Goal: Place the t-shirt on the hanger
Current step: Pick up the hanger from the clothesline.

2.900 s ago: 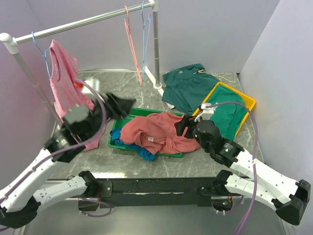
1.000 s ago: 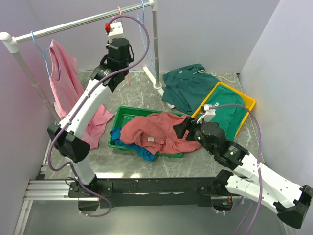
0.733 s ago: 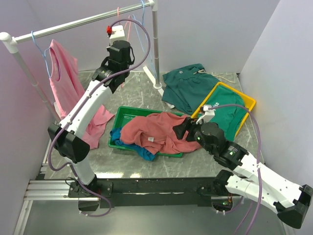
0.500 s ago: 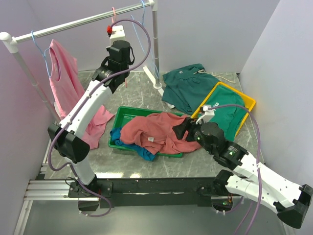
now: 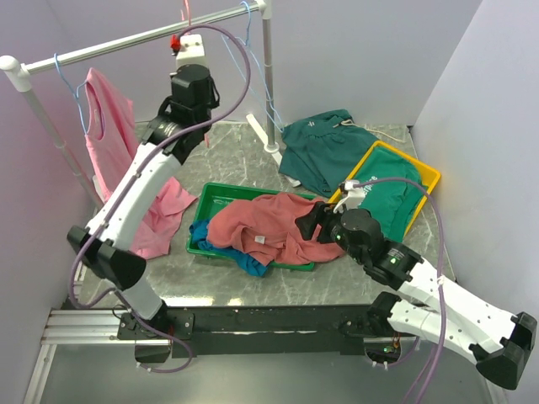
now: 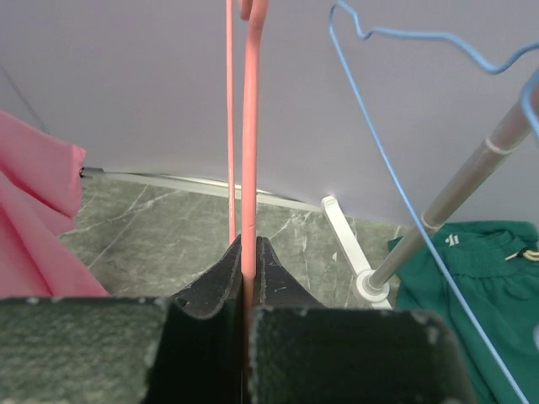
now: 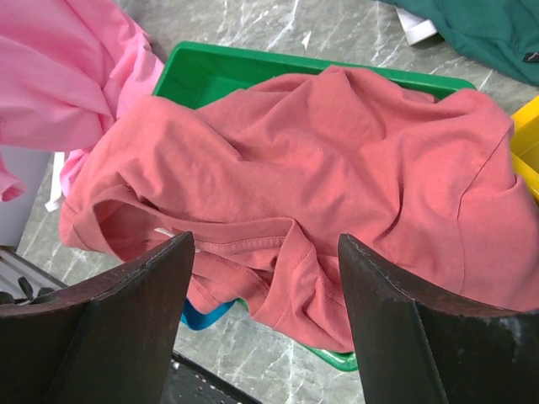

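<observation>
The salmon-red t-shirt (image 5: pixel 269 223) lies crumpled in the green tray (image 5: pixel 215 198), and it fills the right wrist view (image 7: pixel 337 160). My right gripper (image 7: pixel 265 244) hovers open just above its folded edge, at the tray's right end (image 5: pixel 307 220), with nothing between the fingers. The coral-pink hanger (image 6: pixel 249 126) hangs from the rail (image 5: pixel 126 40). In the top view only its hook (image 5: pixel 185 10) shows above my raised left arm (image 5: pixel 143 168). My left gripper (image 6: pixel 249 244) is shut on one thin bar of the hanger.
Light blue wire hangers (image 6: pixel 404 168) hang right of the pink one, near the rail's post (image 5: pixel 268 76). A bubble-gum pink shirt (image 5: pixel 109 143) hangs at the left. Dark green clothes (image 5: pixel 324 151) and a yellow tray (image 5: pixel 425 172) lie at the right; a blue garment (image 5: pixel 248 263) pokes from under the t-shirt.
My left gripper has shut on the pink hanger and carried it leftward along the rail. The right arm has barely moved.
</observation>
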You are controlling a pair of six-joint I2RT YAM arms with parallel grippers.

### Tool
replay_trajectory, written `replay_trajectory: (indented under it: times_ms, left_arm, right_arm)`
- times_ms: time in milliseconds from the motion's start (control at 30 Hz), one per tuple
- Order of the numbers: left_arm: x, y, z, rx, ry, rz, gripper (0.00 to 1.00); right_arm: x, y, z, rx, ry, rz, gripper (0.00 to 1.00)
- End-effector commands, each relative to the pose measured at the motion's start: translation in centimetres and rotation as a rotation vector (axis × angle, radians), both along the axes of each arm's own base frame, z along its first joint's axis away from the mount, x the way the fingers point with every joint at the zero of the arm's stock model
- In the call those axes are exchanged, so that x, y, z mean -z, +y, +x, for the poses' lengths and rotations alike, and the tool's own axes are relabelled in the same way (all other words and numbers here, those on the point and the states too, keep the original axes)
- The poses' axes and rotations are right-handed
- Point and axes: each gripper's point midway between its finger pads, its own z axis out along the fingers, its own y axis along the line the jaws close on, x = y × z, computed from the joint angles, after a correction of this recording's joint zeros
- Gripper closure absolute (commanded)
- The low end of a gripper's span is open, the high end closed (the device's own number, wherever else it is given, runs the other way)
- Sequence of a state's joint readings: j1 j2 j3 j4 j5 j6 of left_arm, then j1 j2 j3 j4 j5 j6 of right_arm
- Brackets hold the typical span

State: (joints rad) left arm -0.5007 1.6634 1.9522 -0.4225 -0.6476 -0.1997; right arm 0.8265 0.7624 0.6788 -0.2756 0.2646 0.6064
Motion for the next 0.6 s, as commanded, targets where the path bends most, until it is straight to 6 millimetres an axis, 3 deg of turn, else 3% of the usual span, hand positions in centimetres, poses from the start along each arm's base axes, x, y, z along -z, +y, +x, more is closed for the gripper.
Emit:
replay_trajectory:
  times_ms: [0,200,400,567]
  left_arm:
    - [-4.6,1.1,-2.5,0.03,-0.123,-0.052,0.99]
    - [-3.9,1.2,-4.8,0.085,-0.122,-0.07,0.99]
    - [-2.0,0.9,-7.5,0.179,-0.072,-0.087,0.99]
    - [-0.4,0.9,-11.2,0.288,-0.037,-0.073,0.99]
  right_arm:
    - [-1.2,0.6,0.6,-0.009,-0.037,0.023,0.23]
    - [-0.9,0.9,0.8,-0.01,-0.029,0.018,0.23]
    - [-0.5,0.6,0.9,0.002,-0.029,0.007,0.23]
    - [-0.3,0.2,0.9,0.01,-0.036,-0.007,0.23]
